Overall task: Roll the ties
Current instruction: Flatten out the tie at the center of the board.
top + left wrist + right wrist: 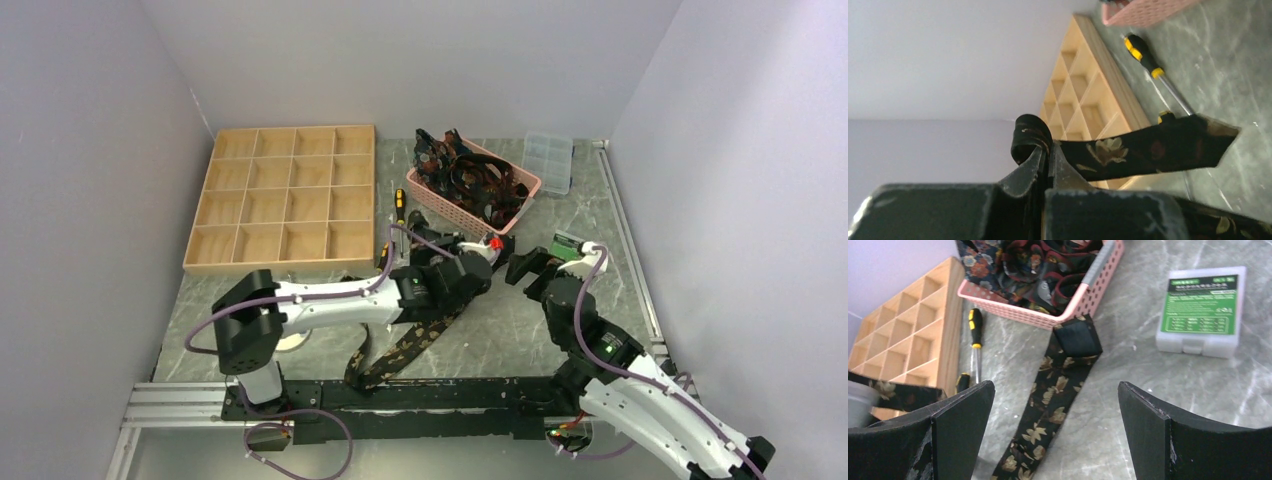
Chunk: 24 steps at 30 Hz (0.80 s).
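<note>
A pink basket point(445, 210) stands at the top centre of the overhead view, filled with a loose heap of ties point(470, 175). The ties are dark with red and flowered patterns and are tangled together above the rim. In the right wrist view the same basket point(1023, 315) fills the top of the frame, with the heap point(1038, 270) spilling against its perforated wall.

To its left lies a wooden tray point(290, 190) divided into sixteen square compartments, four by four. At the upper right is a clear plastic box point(549, 160) with a shut lid; what is in it cannot be made out. A small lidded box with a green label point(1200, 310) sits on the grey table point(1148, 405) at the upper right of the right wrist view. A black and yellow screwdriver point(975, 327) lies between tray and basket.

The left gripper point(1049, 150) is clamped on a tie point(1143, 147). A small curl of the tie stands up just left of the fingers, and its pointed end reaches out to the right of the frame, above the table.

The right gripper point(1055, 385) is spread wide and holds nothing. Between its fingers a length of tie point(1053, 400) with gold flowers lies flat on the table, its folded end touching or just short of the basket. Whether this is the same tie as the clamped one cannot be told.
</note>
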### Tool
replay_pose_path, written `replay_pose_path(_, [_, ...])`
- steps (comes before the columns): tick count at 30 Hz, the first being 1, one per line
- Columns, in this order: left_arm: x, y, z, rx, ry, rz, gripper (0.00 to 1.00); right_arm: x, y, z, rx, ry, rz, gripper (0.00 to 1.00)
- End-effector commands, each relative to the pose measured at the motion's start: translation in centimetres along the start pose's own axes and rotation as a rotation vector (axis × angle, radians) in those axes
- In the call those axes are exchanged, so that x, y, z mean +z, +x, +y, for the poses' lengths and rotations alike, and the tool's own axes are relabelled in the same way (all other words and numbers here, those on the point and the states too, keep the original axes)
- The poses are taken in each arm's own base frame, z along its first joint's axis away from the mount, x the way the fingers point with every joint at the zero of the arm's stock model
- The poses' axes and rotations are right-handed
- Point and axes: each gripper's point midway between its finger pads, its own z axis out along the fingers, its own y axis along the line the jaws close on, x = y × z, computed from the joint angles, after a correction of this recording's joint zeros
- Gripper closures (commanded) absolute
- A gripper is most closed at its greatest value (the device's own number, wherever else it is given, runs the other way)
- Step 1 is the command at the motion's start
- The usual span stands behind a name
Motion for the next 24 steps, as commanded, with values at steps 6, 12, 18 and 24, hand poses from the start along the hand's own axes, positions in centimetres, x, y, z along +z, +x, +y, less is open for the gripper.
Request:
replay_pose_path(6, [-6.1,9.9,-7.7,0.198,0.001,0.261,0.97,-1.3,-0.9,-2.9,0.009,0.086,-0.037,0.00])
replay_pose_path(12, [-8.9,10.7,-10.3,0.249,-0.081,0.221,0.97,-0.7,0.3,-2.7,0.012,0.074,-0.015,0.00])
replay_pose_path(18, [-9.3,7.3,-10.2,0.124,-0.082,0.158,0.97,-0.5,0.6,-2.3,0.003,0.054,-0.005,0.01])
replay_pose_path(24, [-8.9,2.1,-5.1,-0.071,-0.104,0.100,0.97,-0.7,-0.5,-1.5,-0.015,0.027,-0.023,0.01])
